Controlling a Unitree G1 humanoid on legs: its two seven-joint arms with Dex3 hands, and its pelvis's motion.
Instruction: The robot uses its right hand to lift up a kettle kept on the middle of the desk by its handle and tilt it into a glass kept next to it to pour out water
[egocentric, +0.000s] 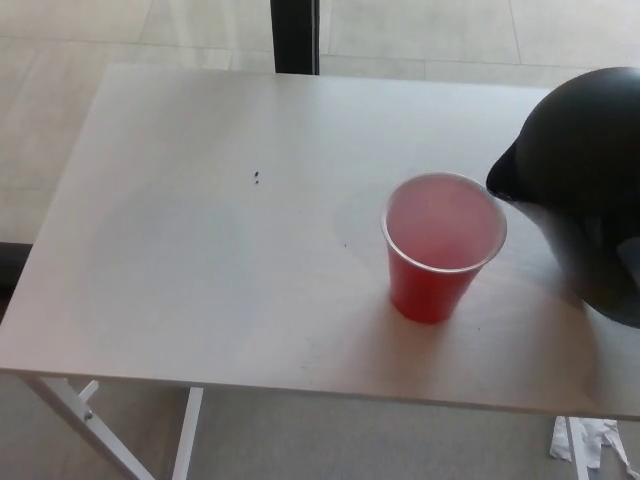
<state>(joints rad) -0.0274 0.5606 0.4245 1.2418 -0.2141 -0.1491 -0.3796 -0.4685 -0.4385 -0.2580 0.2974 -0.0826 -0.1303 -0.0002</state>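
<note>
Nearest to me, toward the front edge of the surface (200, 300) and right of its middle, stands one red cup (441, 250), upright and open at the top; I take it for the glass of the task, set within easy reach so the spout can come over its rim without a long carry. Its inside looks pale pink, and I cannot tell whether any water is in it. Just beside the cup, at the right edge of the surface and partly cut off by the picture, is one black kettle (585, 180). Its spout points toward the cup's rim and sits close above it, which I judge to be the ready stance for pouring: a further tilt toward the cup should send water in. The kettle looks blurred, and I cannot make out its handle, which must lie outside the picture on the right. My right hand does not show at all, so I cannot say whether its fingers are clamped on the handle or apart; the same goes for my left hand, which is nowhere in view. Farther back, near the middle of the surface, lie two tiny dark specks (258, 178), of no use to the job. Count, then: one cup, one kettle, two specks, no hands visible.
</note>
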